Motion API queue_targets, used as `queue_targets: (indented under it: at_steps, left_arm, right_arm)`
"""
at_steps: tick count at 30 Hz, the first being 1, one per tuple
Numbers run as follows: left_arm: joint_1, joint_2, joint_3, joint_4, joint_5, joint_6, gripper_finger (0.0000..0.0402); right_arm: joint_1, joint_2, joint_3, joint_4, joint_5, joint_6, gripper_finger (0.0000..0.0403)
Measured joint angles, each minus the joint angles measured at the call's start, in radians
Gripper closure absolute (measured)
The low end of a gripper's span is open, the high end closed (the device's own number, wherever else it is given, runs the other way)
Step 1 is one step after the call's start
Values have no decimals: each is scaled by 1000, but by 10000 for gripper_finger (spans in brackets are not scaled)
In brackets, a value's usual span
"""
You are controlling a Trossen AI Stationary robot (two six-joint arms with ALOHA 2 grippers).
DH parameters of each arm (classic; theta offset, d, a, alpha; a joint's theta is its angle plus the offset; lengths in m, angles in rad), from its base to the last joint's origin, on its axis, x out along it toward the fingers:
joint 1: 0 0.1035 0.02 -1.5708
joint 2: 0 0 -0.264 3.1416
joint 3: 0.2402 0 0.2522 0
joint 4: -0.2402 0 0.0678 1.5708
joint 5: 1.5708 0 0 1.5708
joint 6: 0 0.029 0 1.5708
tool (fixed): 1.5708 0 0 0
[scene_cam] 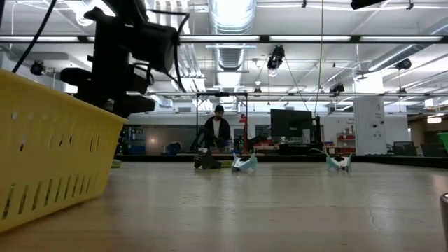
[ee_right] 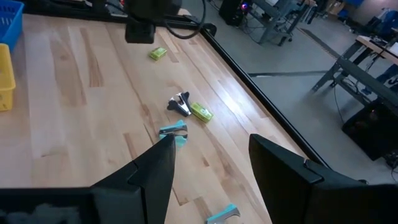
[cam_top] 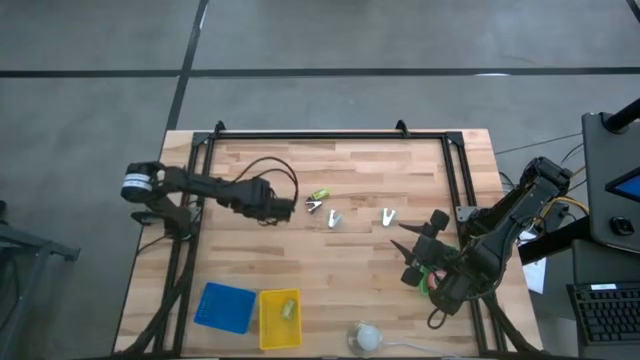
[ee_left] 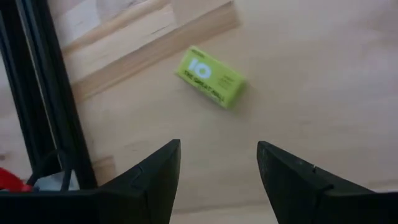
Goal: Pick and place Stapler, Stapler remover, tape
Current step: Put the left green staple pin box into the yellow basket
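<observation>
The left tool (cam_top: 290, 208) hovers open and empty over the worktop (cam_top: 340, 270), a green staple box (cam_top: 319, 195) just beyond at its 3 o'clock. Three staple removers (cam_top: 332, 218) lie farther along. The right tool (cam_top: 412, 252), open and empty, waits near the worktop's 4 o'clock edge.

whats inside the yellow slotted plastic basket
In the high view, the yellow slotted plastic basket holds one small light green box. In the low view its near wall covers the inside, so nothing more can be told.
</observation>
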Motion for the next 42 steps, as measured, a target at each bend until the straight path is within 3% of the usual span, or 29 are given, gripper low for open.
queue_targets:
  at_steps: [6, 13, 19, 24, 30, 36, 39, 42]
  left_arm:
    - [58, 0, -28, 16, 2, 77, 178]
    - [106, 0, -41, 25, -35, 154, 123]
    - [109, 0, -45, 35, -48, 247, 120]
    - [111, 0, -57, 131, -182, 191, 121]
    - [115, 1, -69, 165, -124, 282, 116]
    - [116, 1, -109, 171, -106, 331, 69]
    - [117, 1, -121, 206, -89, 433, 47]
    - [117, 1, -124, 246, -10, 546, 40]
  right_arm:
    - [1, 0, -10, 5, -17, 0, 202]
    - [0, 0, -14, 12, -27, 8, 202]
    - [0, 0, -14, 23, -27, 8, 202]
    - [0, 0, -14, 26, -29, 8, 202]
    - [0, 0, -14, 27, -46, 7, 202]
    - [0, 0, -19, 29, -53, 10, 202]
    - [0, 0, -21, 30, -54, 11, 202]
    - [0, 0, -21, 32, -54, 11, 202]
